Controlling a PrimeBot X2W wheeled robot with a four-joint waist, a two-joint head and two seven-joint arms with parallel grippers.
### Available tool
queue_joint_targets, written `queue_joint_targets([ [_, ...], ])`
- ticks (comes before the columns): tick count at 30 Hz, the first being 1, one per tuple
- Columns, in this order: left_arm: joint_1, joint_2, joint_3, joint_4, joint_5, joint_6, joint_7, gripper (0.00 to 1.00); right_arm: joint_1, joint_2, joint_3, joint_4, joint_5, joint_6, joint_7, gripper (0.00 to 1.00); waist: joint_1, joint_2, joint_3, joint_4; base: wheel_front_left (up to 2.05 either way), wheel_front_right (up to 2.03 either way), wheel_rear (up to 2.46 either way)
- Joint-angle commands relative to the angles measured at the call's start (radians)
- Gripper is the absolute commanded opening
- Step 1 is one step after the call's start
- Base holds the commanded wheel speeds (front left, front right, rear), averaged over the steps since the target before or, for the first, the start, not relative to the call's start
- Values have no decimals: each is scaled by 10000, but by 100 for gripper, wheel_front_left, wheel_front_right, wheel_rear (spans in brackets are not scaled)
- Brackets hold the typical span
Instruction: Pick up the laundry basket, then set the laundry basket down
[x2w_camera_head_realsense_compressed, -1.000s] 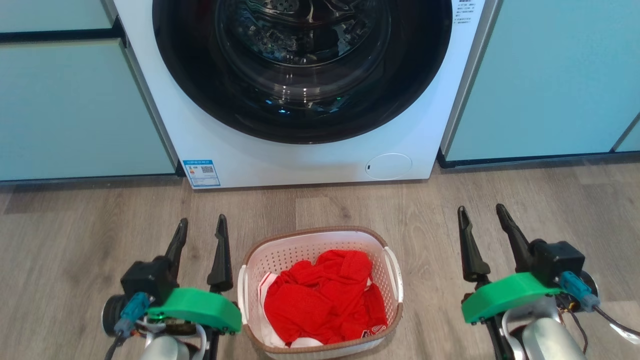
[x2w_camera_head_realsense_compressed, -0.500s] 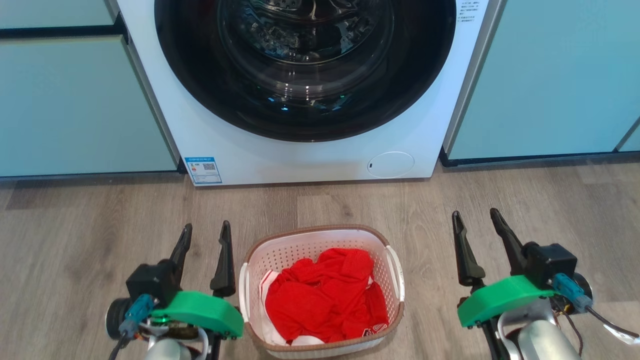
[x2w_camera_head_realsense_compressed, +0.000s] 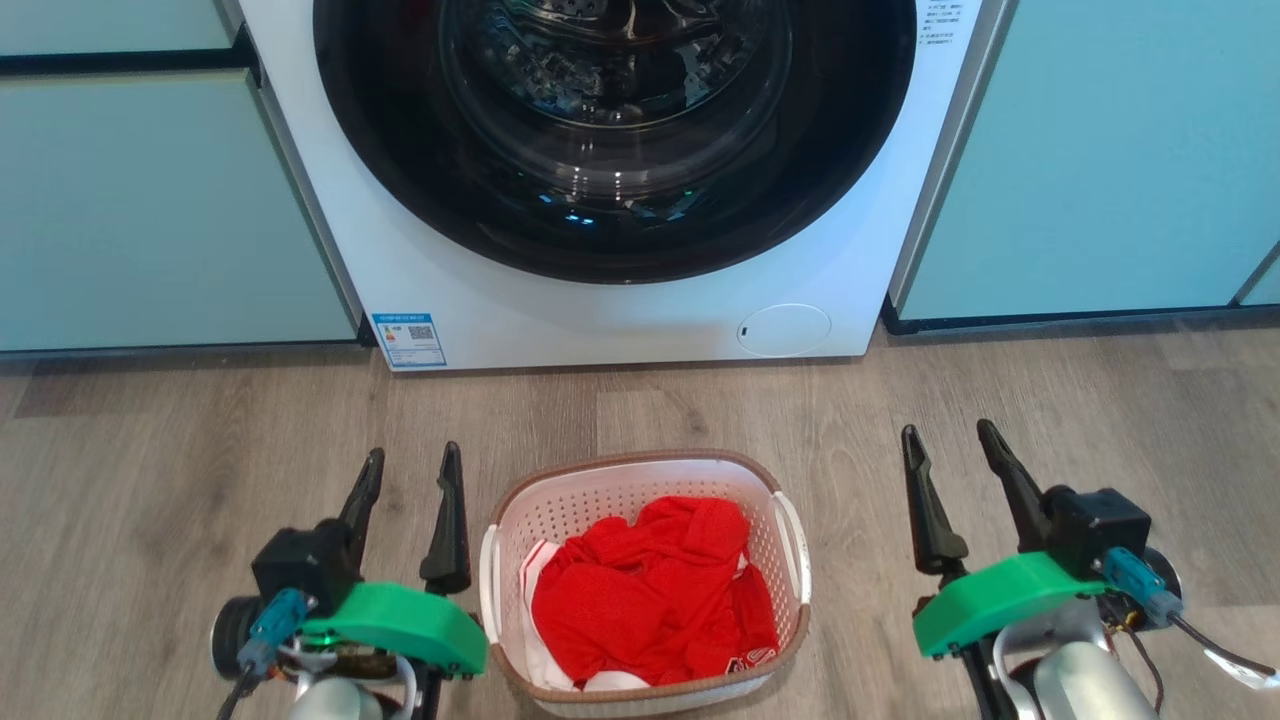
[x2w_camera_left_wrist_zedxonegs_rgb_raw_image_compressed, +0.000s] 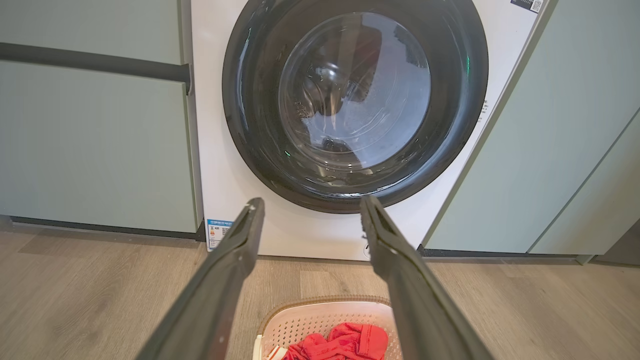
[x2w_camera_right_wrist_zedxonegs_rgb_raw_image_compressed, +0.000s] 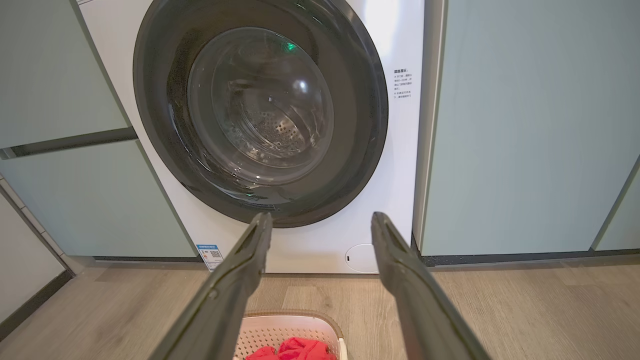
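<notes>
Both tools have slipped slightly toward the lower edge of the head view, the right tool also edging leftward. It and the left tool stand with fingers spread wide, holding nothing. Between them at lower centre, the small white perforated plastic laundry basket with brown woven-look rim sits on the grey-brown wood-plank floor, crumpled red cloth inside, just beside the left tool, well apart from the right, before the white front-loading washing machine.

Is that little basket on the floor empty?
No, the laundry basket has crumpled red clothing lying inside it.
</notes>
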Motion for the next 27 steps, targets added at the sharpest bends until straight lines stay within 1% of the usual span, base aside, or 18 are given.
queue_joint_targets([
  [1,-300,-14,376,-349,3,-38,-95,100,-331,-5,236,-260,73,16,-122,100,0,0,3,-2,0,0,0],
  [23,-307,-14,373,-223,-224,-119,-95,100,-364,-5,255,-200,86,16,-122,100,0,0,16,5,0,0,0],
  [24,1,0,2,40,-200,-98,0,0,0,0,38,92,8,0,0,0,0,0,15,5,0,0,0],
  [27,107,2,-54,434,-213,-105,45,0,121,4,75,490,16,0,23,0,0,0,17,6,0,0,0],
])
